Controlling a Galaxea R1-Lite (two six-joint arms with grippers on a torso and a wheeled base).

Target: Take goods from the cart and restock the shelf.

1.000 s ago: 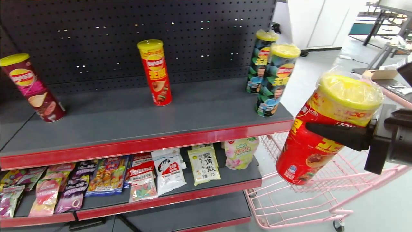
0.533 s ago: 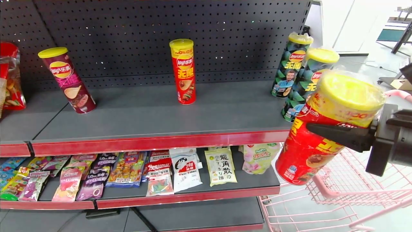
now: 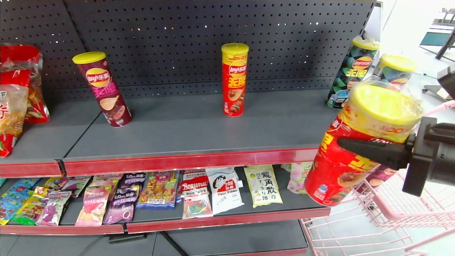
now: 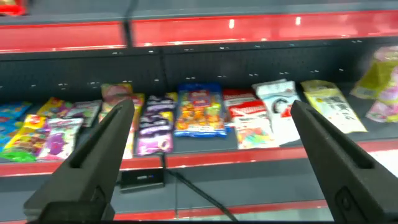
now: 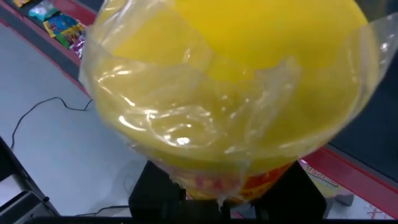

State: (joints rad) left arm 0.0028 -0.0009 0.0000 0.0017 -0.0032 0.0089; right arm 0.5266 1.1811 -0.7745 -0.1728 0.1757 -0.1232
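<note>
My right gripper (image 3: 350, 144) is shut on a red chip can (image 3: 341, 167) with a yellow lid under clear wrap. It holds the can tilted in the air, off the right end of the upper shelf (image 3: 199, 160) and above the pink cart (image 3: 391, 213). The can's wrapped lid (image 5: 236, 87) sits close before the right wrist camera. A matching red can (image 3: 234, 80) stands mid-shelf. My left gripper (image 4: 211, 118) is open with nothing between its fingers, facing the lower shelf's snack bags (image 4: 199, 112).
A maroon can (image 3: 103, 94) stands left on the upper shelf, and two green-black cans (image 3: 352, 73) stand at its right end. Big chip bags (image 3: 17, 96) sit at far left. Several snack packets (image 3: 160, 192) line the lower shelf. Bare shelf lies between the cans.
The head camera has turned left, so the shelf and its cans have shifted right in the picture. The held can keeps its place in my right gripper.
</note>
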